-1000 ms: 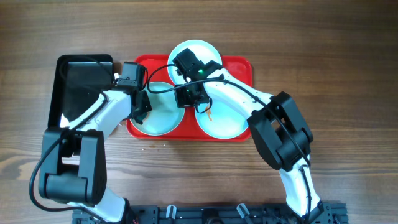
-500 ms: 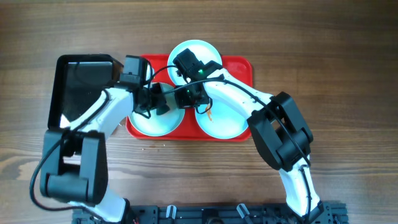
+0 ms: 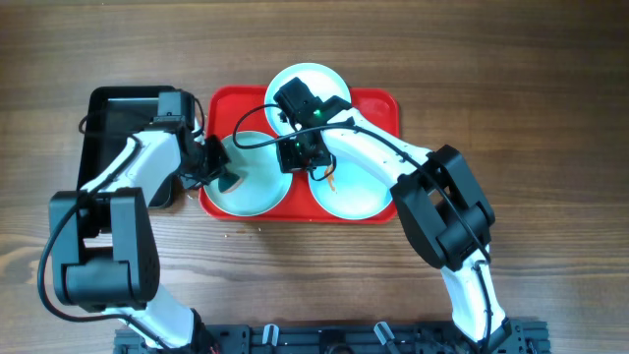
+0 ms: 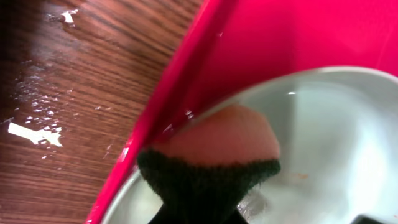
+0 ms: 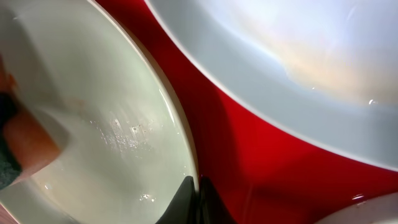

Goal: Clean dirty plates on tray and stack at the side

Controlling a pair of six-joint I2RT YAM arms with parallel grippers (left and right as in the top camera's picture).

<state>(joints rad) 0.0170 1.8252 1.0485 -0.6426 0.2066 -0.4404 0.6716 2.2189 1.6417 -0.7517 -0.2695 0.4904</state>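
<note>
**Sponge on the plate, rim pinched**

The left pincer [image 3: 220, 171] is closed tight on a soft sponge [image 4: 211, 149], orange with a dark green scrub face, pressed into the left side of the near-left plate [image 3: 257, 194]. The right pincer [image 3: 298, 157] is nipped shut on that plate's right rim, seemingly to steady it. The plate lies on the red tray [image 3: 378, 103], beside a smeared near-right plate [image 3: 359, 197] and a far plate [image 3: 316, 79]. It looks stiff, glossy and wet, so probably slippery. The raised rim seems the only hold.
</note>
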